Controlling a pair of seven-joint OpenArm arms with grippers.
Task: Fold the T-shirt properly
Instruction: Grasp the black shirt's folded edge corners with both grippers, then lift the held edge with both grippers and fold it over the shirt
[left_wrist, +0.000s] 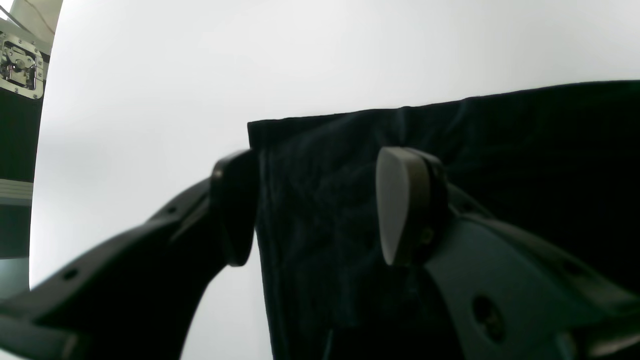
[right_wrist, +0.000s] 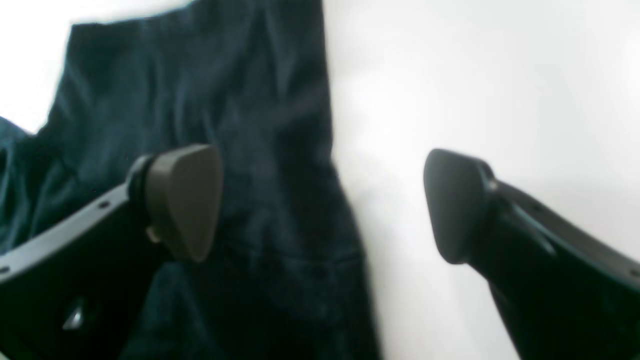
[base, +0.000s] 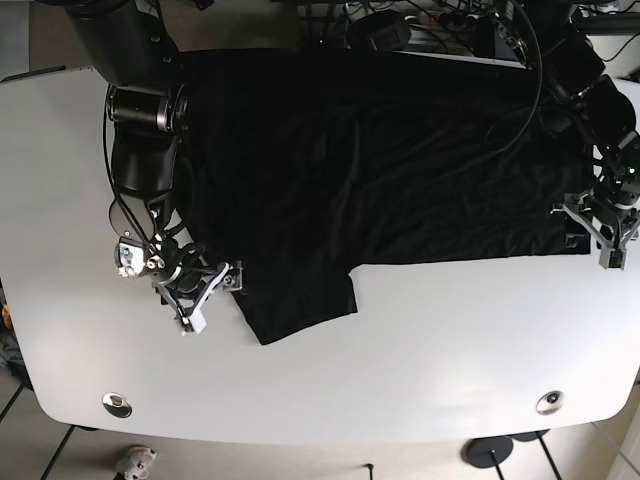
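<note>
A black T-shirt (base: 350, 150) lies spread on the white table (base: 400, 380), with one sleeve (base: 300, 300) pointing toward the front edge. My left gripper (base: 603, 243) is open at the shirt's corner on the base view's right. In the left wrist view the left gripper (left_wrist: 320, 207) straddles the shirt (left_wrist: 450, 150) edge just below that corner, one finger (left_wrist: 235, 207) over bare table. My right gripper (base: 210, 292) is open beside the sleeve. In the right wrist view the right gripper (right_wrist: 317, 202) straddles the cloth (right_wrist: 225, 100) edge, one finger (right_wrist: 185, 200) over fabric.
A black case with a metal latch (left_wrist: 20, 65) stands beyond the table's edge in the left wrist view. Cables and equipment (base: 420, 20) crowd the back of the table. Two round grommets (base: 117, 403) (base: 549, 402) sit near the front edge.
</note>
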